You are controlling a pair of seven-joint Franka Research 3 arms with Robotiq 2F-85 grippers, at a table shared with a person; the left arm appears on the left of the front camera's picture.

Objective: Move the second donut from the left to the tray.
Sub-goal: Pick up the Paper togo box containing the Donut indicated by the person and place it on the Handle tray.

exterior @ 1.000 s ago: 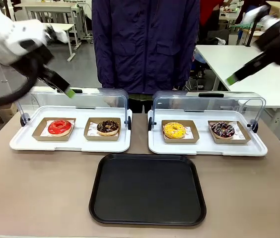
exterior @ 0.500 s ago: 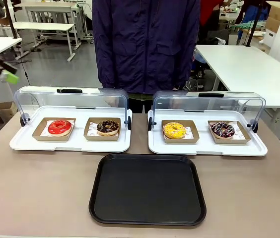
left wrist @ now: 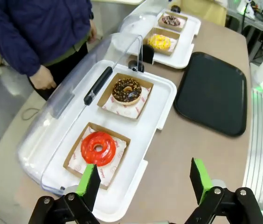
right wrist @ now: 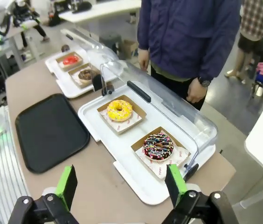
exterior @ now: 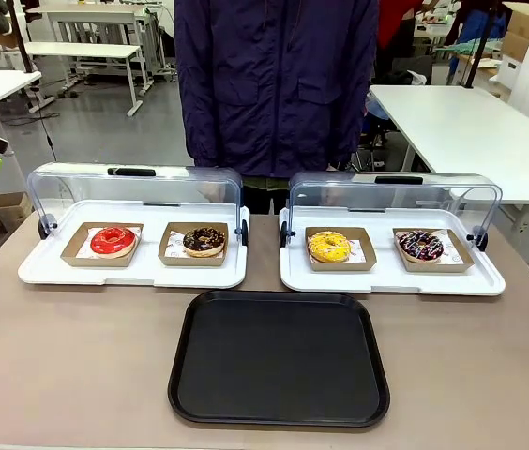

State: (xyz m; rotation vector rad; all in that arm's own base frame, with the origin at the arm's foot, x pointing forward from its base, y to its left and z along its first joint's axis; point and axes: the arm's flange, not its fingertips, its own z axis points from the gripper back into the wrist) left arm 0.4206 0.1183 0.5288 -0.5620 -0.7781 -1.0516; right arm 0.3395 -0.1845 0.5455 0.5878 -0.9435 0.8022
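Barely begun, to judge by the layout. Find the donut [exterior: 204, 240] beyond the tray's [exterior: 279, 361] far-left corner, seated in its cardboard holder [exterior: 171, 253] on the left white display [exterior: 58, 274], clear lid [exterior: 133, 192] swung back, so open to reach. Find the tray bare on the bench [exterior: 58, 375], nothing placed. See the left claw [left wrist: 144, 170] spread wide and empty, hanging high and well off to the tray's left, past the red donut [left wrist: 98, 148]. See the right claw [right wrist: 121, 177] likewise spread wide, gripping nothing, high and well to the tray's right. Left to do: come down over the donut, close on it or its holder, lift clear of the display, carry to the tray, set down, let go.
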